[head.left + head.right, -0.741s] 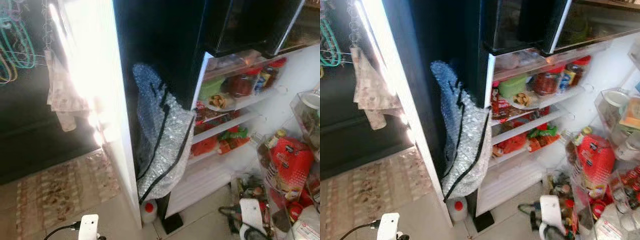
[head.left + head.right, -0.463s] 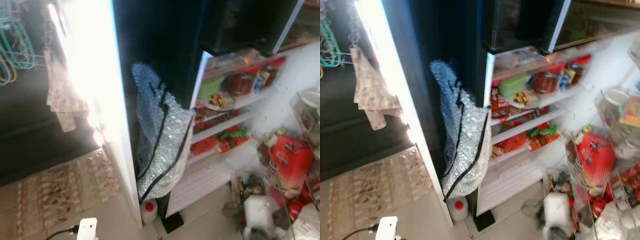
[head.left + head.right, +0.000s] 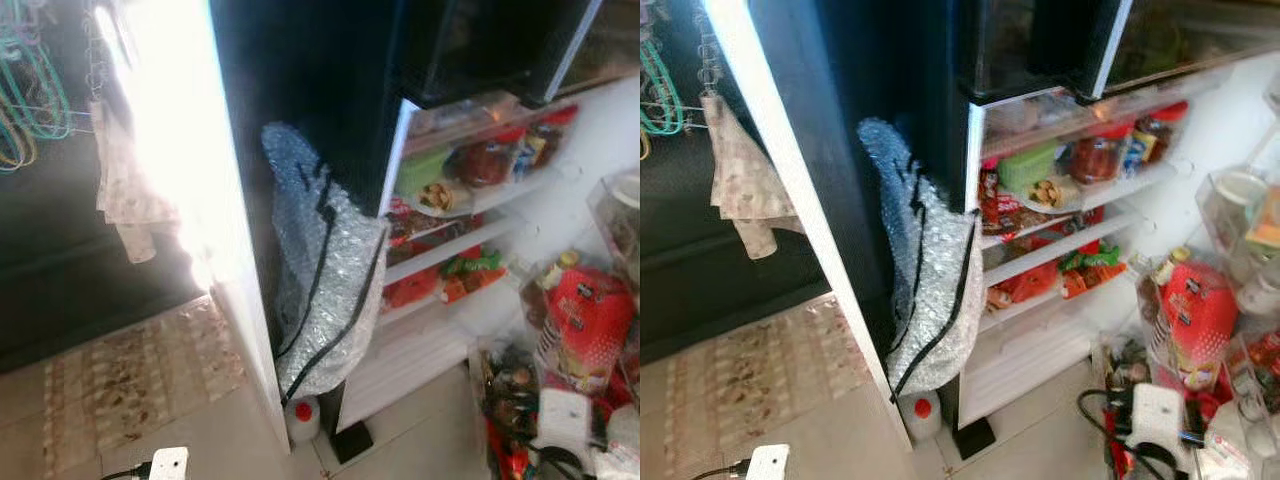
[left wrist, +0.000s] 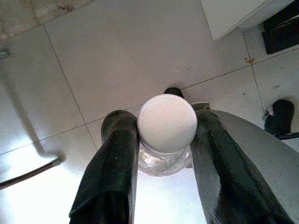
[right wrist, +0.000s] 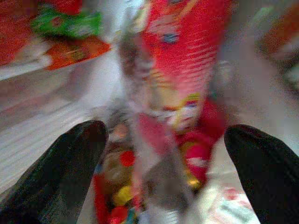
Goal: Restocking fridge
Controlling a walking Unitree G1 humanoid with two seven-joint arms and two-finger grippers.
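Your left gripper (image 4: 163, 140) pinches a white-capped clear jar (image 4: 167, 128); your right gripper (image 5: 163, 158), spread wide, faces the stocked door shelves (image 3: 1200, 330).

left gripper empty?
No. In the left wrist view the left gripper is shut on a clear bottle with a white cap, above the tiled floor.

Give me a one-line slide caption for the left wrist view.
Left gripper shut on a clear bottle with a round white cap, held above the pale tiled floor.
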